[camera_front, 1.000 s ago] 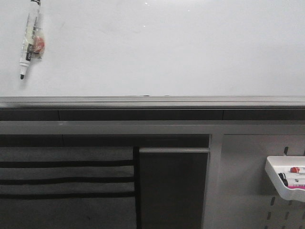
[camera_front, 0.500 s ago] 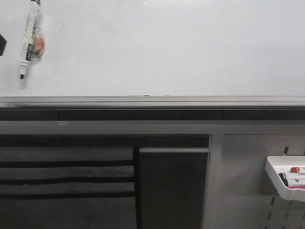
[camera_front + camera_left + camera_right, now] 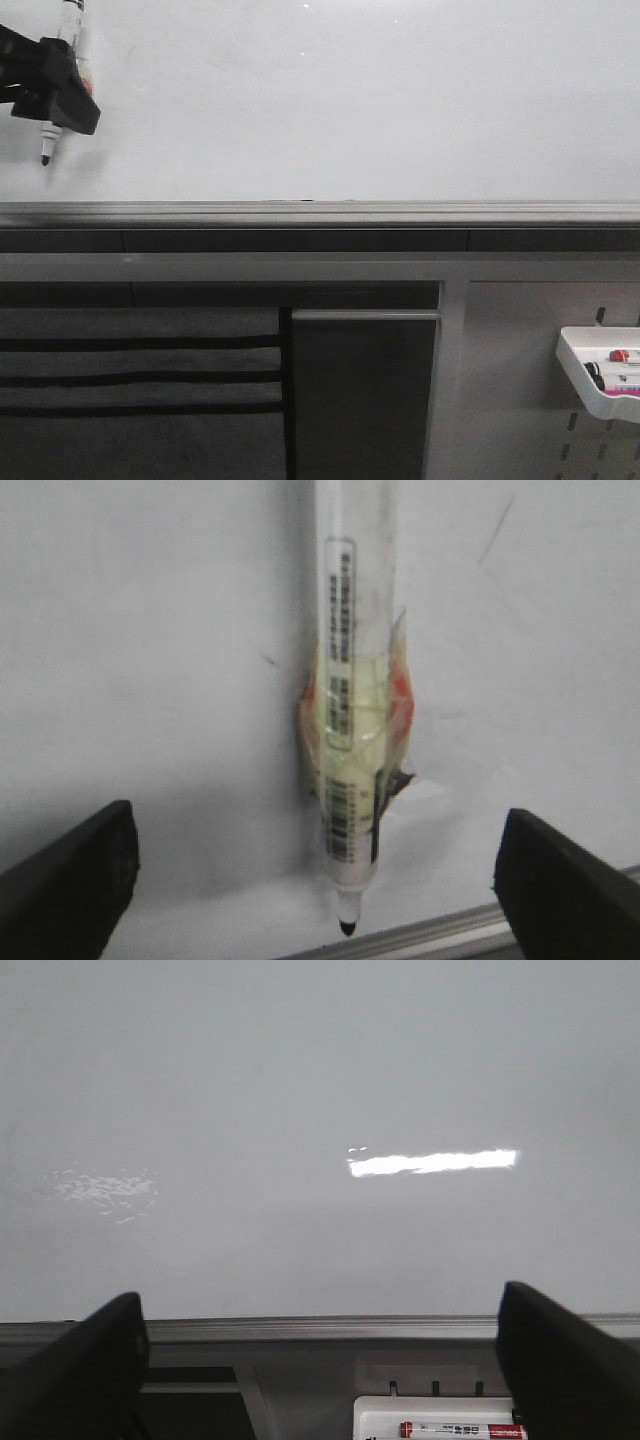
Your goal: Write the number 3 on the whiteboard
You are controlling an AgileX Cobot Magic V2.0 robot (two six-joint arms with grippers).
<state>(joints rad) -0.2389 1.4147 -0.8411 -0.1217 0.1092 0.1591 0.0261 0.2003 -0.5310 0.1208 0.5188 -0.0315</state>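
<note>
The whiteboard (image 3: 350,100) fills the upper part of the front view, glossy and white. The number 3 is out of view in every frame. A white marker (image 3: 46,142) with a black tip pointing down hangs on the board at the upper left, held by a yellowish taped lump (image 3: 350,715). My left gripper (image 3: 60,95) is in front of the marker's middle. In the left wrist view the left gripper (image 3: 318,875) is open, its fingers wide apart on either side of the marker (image 3: 352,600) and not touching it. My right gripper (image 3: 320,1360) is open and empty, facing the board.
A grey metal rail (image 3: 320,213) runs under the board. Below it at the right, a white tray (image 3: 600,380) holding markers hangs on a grey pegboard (image 3: 510,420); the tray (image 3: 440,1422) also shows in the right wrist view. A dark panel (image 3: 365,400) stands below centre.
My left gripper has come in from the left edge of the front view and now covers the marker's middle. Nothing else has moved.
</note>
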